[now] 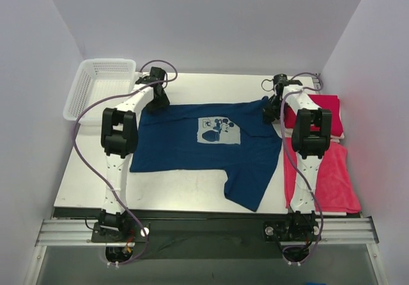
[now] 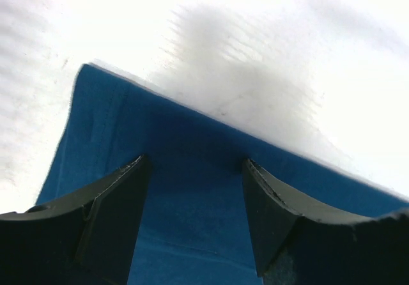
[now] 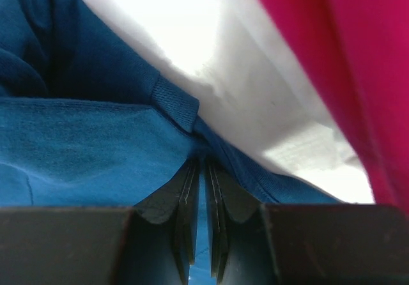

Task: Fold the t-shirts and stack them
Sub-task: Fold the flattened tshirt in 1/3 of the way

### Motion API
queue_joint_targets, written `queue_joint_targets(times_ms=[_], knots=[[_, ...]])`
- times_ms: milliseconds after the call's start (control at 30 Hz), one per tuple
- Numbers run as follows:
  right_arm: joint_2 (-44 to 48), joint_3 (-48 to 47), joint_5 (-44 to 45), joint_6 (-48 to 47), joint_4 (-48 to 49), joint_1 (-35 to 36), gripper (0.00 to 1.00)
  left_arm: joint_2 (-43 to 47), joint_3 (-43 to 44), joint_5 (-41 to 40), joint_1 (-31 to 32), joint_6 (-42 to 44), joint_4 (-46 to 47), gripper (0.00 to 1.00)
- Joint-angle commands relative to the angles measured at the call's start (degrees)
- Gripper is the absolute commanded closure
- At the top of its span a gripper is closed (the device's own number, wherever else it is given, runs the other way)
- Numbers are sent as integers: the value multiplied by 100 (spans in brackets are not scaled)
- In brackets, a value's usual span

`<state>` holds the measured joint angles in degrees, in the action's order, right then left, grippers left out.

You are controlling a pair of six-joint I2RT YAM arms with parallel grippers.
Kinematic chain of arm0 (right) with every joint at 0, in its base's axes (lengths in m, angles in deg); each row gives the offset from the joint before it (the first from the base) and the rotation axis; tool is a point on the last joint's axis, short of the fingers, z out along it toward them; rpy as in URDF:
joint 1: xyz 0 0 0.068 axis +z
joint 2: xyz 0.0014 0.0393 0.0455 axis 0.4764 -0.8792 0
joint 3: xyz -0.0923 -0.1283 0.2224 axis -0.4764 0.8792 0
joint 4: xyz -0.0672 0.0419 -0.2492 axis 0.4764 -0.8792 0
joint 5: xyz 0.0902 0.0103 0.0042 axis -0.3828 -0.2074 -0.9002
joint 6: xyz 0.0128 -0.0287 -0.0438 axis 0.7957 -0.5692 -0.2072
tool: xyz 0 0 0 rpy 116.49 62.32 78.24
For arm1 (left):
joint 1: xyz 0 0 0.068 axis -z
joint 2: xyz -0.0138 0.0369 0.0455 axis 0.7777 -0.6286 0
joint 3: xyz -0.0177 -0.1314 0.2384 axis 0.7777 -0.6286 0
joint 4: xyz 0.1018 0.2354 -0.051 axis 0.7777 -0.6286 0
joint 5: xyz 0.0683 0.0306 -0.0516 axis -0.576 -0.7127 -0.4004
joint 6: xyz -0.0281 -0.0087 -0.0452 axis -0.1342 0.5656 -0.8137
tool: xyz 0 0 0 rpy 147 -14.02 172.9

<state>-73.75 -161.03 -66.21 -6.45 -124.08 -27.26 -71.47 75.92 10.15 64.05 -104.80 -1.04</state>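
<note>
Pale bare walls round a white tabletop (image 1: 179, 192). The navy tee (image 1: 185, 144) lies spread mid-tabletop, chest up w/ its pale print (image 1: 218, 131) showing; one flap juts toward the near edge.

The folded red tee (image 1: 323, 106) sits at the far right corner. The loose red tee (image 1: 335, 183) lies nearer the arm bases along the right edge, partly hidden by the right arm. A white mesh basket (image 1: 80, 96) sits at the far left corner, apart from the navy cloth.

The left pincer (image 1: 156, 98) is down at the navy tee's far left corner. In the left wrist view it (image 2: 195, 163) is spread wide, jaws either side of blue cloth (image 2: 192, 234) near the tee's edge, gripping nothing.

The right pincer (image 1: 271, 111) is down at the tee's far right corner, just beside the folded red tee. In the right wrist view it (image 3: 199, 163) is all but closed, only a thin slit btwn the jaws, tips buried in the navy cloth (image 3: 77, 144) and nipping it. A ribbed edge (image 3: 176, 100) of the tee bunches just past the tips. Red cloth (image 3: 332, 61) fills that view's right side, w/ bare tabletop btwn it and the blue.
</note>
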Motion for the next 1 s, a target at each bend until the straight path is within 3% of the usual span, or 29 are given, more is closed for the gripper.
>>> queue_joint_targets(times_ms=[0, 133, 333, 533, 667, 767, 967], knots=[[290, 290, 627, -157, -585, -57, 89, -377, 654, -525, -60, -71, -745, 30], [334, 308, 673, -201, -594, -102, 89, -572, 1208, -711, -113, -18, -966, 30], [404, 159, 717, -324, -621, -102, 90, -239, 1104, -562, -122, 236, -467, 30], [817, -17, 936, -762, -603, 64, 86, 789, 41, -44, -130, 465, 649, 29], [1211, 0, 1376, -1149, -551, 485, 73, 1159, -337, 185, -122, 430, 809, 28], [1362, 70, 1631, -1447, -472, 855, 69, 1388, -767, 326, -122, 378, 923, 28], [1537, 535, 1316, -1616, -358, 1190, 68, 1792, -1743, 475, -113, 193, 1029, 28]])
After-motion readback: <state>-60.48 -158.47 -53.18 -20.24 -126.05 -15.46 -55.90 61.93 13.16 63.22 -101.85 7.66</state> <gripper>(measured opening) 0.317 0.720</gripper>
